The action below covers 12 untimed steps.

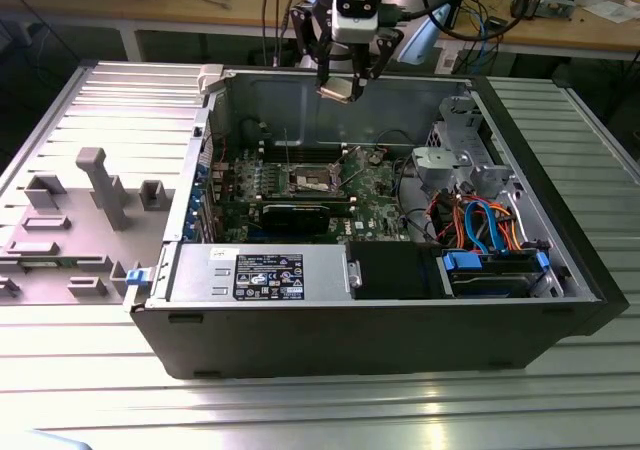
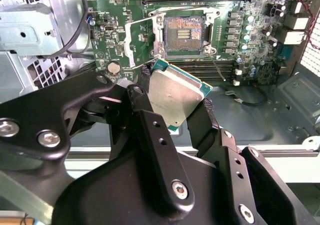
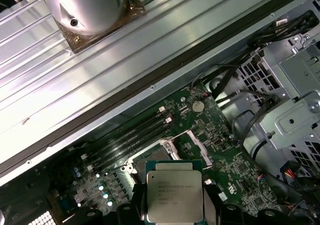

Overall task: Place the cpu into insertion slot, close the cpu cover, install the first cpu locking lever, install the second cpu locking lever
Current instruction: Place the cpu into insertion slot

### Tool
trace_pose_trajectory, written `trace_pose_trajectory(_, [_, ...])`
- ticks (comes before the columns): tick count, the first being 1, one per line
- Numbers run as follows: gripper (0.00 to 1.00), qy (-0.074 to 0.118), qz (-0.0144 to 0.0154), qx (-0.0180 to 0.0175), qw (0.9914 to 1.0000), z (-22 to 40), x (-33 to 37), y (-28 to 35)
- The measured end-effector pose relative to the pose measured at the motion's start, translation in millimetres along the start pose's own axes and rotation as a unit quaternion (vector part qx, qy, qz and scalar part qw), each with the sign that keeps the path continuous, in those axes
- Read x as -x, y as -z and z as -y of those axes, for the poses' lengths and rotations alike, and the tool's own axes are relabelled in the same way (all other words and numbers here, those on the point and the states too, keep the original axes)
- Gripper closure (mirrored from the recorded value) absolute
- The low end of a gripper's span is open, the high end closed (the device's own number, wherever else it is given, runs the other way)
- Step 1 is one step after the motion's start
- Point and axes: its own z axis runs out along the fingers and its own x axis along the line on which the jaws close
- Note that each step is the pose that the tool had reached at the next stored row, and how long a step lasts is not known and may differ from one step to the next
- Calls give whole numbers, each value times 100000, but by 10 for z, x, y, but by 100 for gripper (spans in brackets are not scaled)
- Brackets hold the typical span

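We have the claw (image 1: 337,84) closed on the cpu (image 2: 176,96), pinching it by two opposite edges. In the exterior view it hangs in the air over the open computer case (image 1: 400,335), well apart from the motherboard (image 1: 375,185) below. The insertion slot (image 2: 184,33) lies bare with its tan contact field exposed. The cpu cover (image 2: 131,44) looks swung back just beside it, so the way down seems free to us.

The grip worries us most. The fingers bear only on the thin rim of the chip, and a jolt could let it twist or slide out — a drop onto the board or into the slot's contacts would likely bend them.

Alignment is the second risk. In the second wrist view the cpu sits turned against the slot's square outline. If it came down skewed or tilted, one corner would land first and scrape the contact field rather than seat flat.

We also judge that the raised cover stands near enough to snag a finger on a careless descent.
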Motion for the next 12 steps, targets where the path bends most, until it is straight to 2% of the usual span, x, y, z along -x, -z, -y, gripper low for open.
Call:
trace_pose_trajectory(7, [46,-2285,171,11,99974,3,2,-36])
trace_pose_trajectory(12, [46,-4396,341,23,99903,4,2,-55])
